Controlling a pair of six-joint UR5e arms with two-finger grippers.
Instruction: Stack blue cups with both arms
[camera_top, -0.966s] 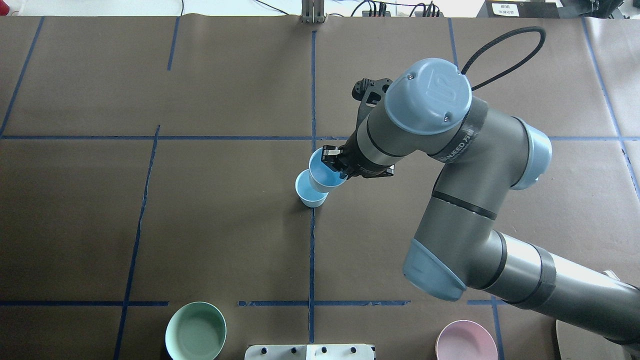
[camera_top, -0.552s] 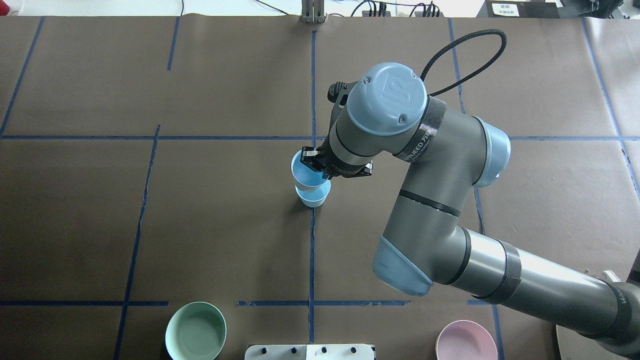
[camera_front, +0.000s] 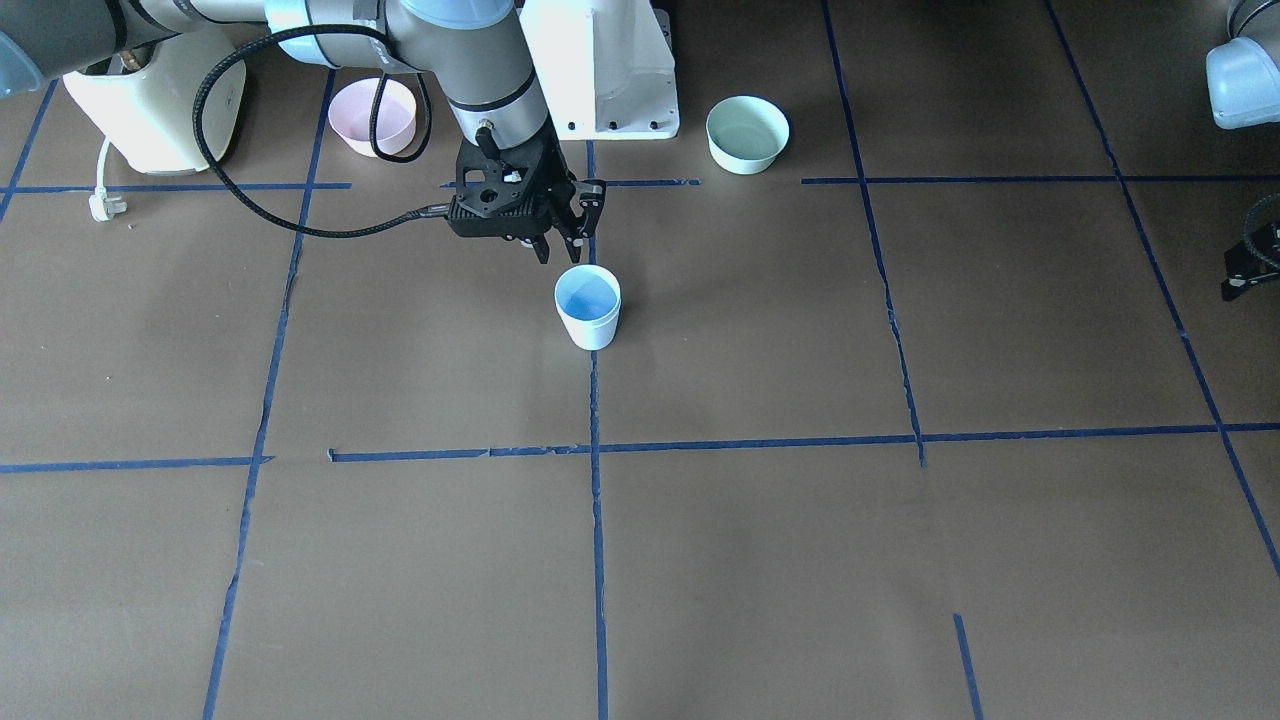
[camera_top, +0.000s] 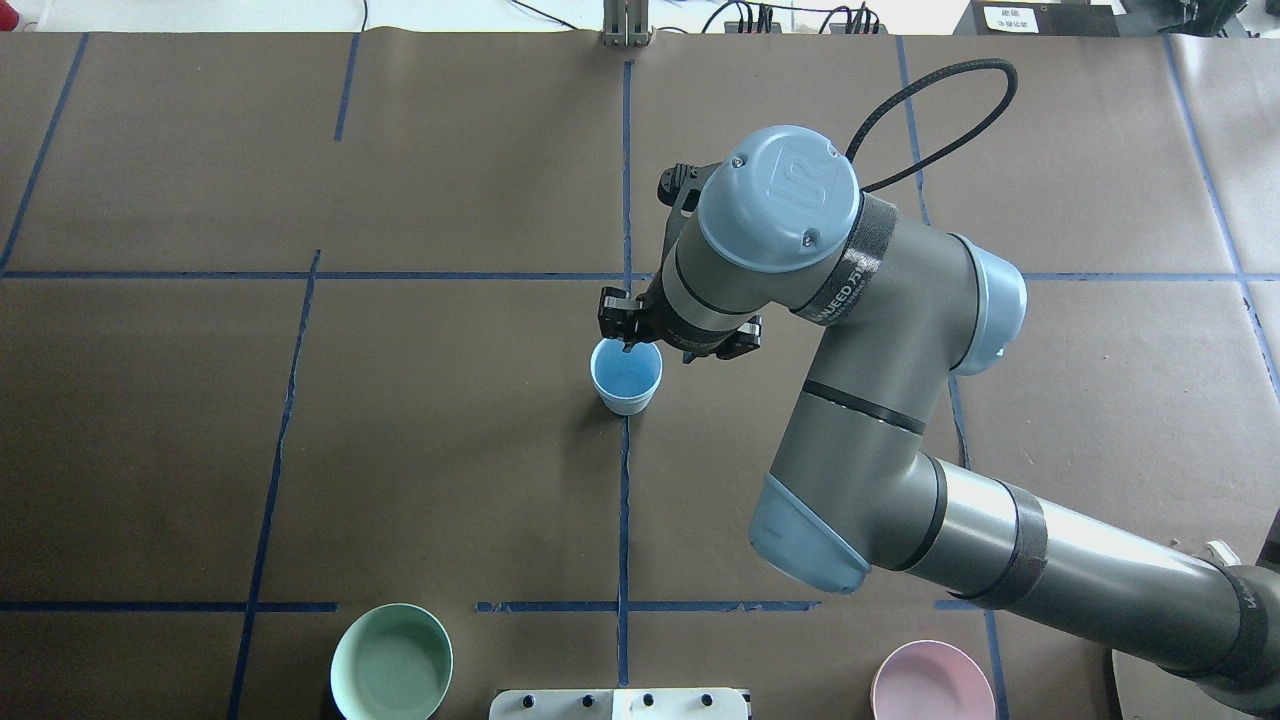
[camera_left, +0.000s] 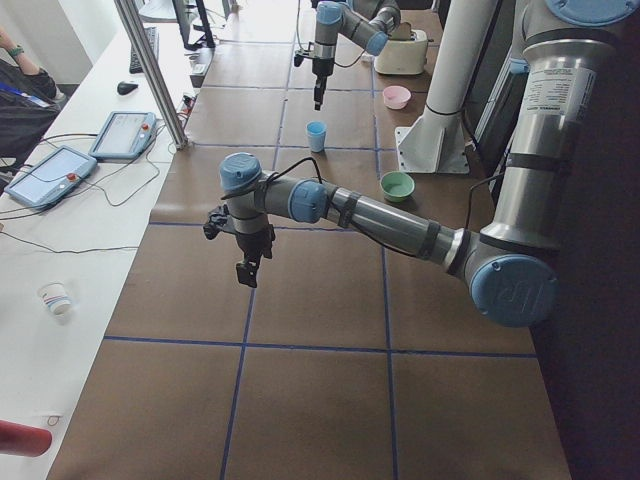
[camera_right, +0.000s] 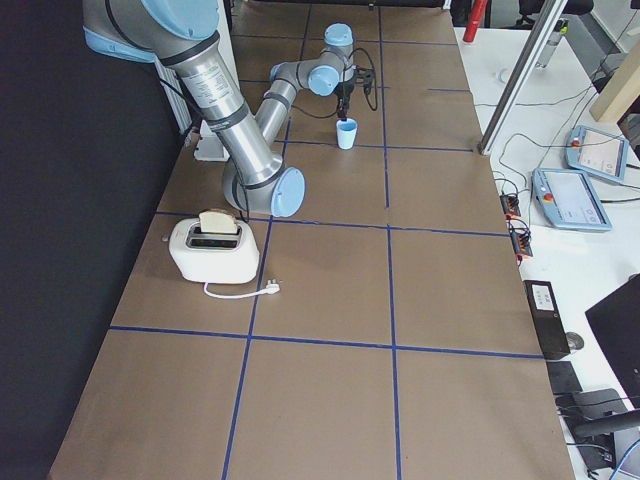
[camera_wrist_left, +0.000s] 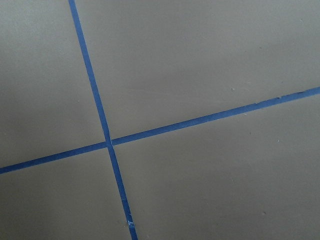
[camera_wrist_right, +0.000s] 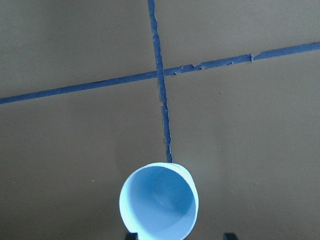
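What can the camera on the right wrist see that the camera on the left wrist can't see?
Only the right wrist camera shows the blue cups, one nested in the other, standing upright at the bottom of its picture. The left wrist camera shows nothing extra: there is no object in it at all. Both show the brown table and blue tape lines that cross.

Bright, even overhead light; soft shadows; sharp focus

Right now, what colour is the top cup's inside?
The top cup is bright blue inside; the right wrist view shows it best.
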